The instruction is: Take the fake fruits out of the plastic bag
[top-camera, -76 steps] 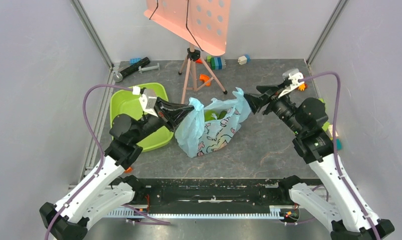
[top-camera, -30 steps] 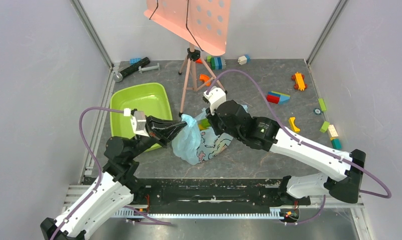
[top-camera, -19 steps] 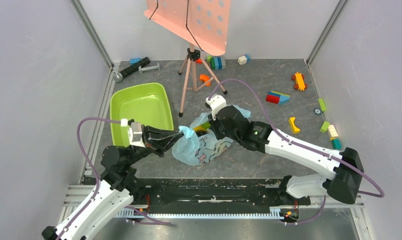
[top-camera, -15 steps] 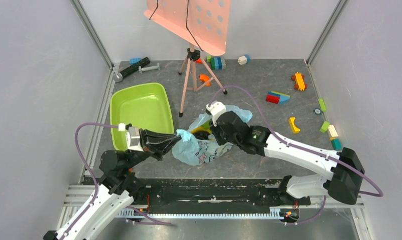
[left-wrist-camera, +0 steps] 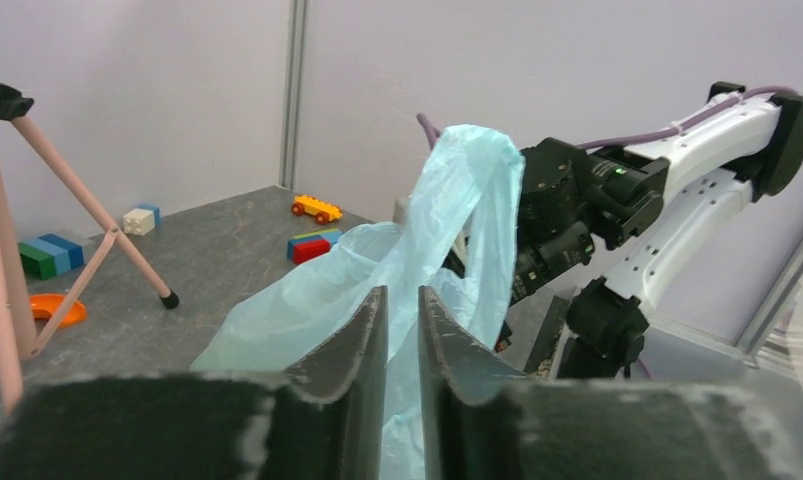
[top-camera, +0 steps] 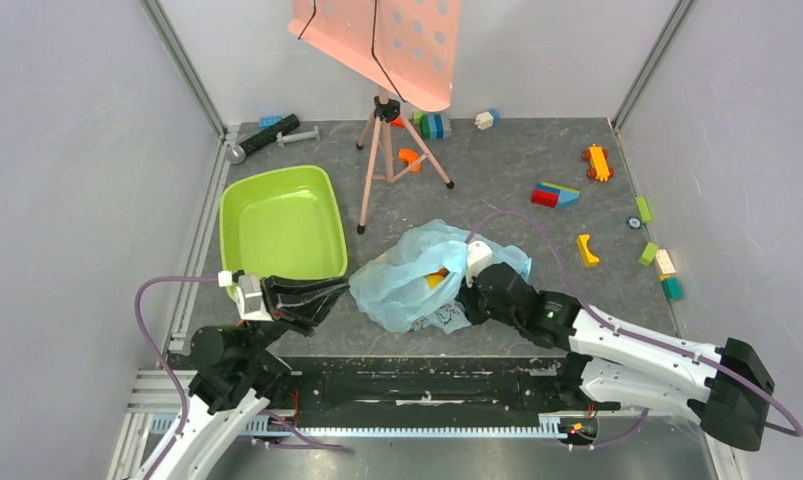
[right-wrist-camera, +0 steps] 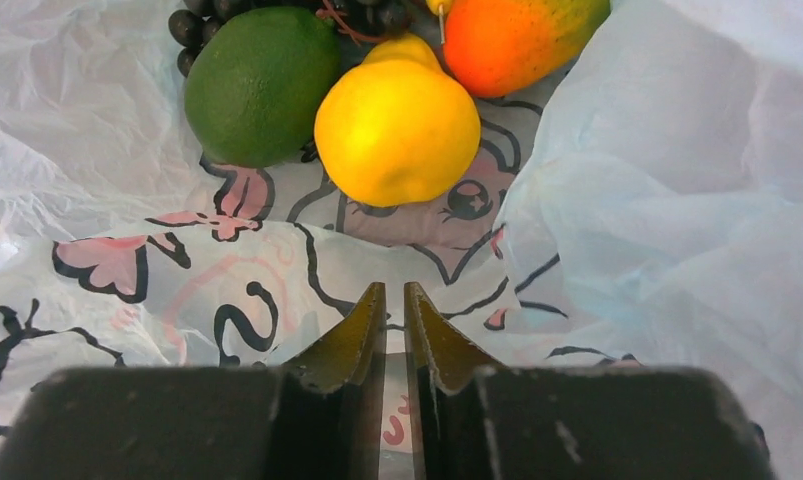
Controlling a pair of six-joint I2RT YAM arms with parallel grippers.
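Observation:
The light-blue plastic bag (top-camera: 407, 270) lies crumpled on the table's near middle. My left gripper (top-camera: 343, 288) is shut on the bag's left edge; in the left wrist view the film (left-wrist-camera: 447, 230) runs up from between its fingertips (left-wrist-camera: 402, 295). My right gripper (top-camera: 465, 293) is at the bag's right near side, its tips hidden under the film. In the right wrist view it (right-wrist-camera: 395, 292) is slightly open and empty over the printed film (right-wrist-camera: 177, 290). Beyond it lie a green lime (right-wrist-camera: 262, 85), a yellow lemon (right-wrist-camera: 397, 120), an orange-red fruit (right-wrist-camera: 517, 40) and dark grapes (right-wrist-camera: 192, 25). An orange fruit (top-camera: 435, 278) shows from above.
A lime-green tub (top-camera: 282, 220) stands left of the bag. A tripod (top-camera: 387, 130) with a pink perforated board stands behind. Toy bricks (top-camera: 552, 193) lie scattered at the right and back, and a black tool (top-camera: 272, 135) lies at the back left.
Both arms have drawn back toward the near edge. The bag came nearer with them and spread flatter. My right gripper went from the bag's far side to its right near side.

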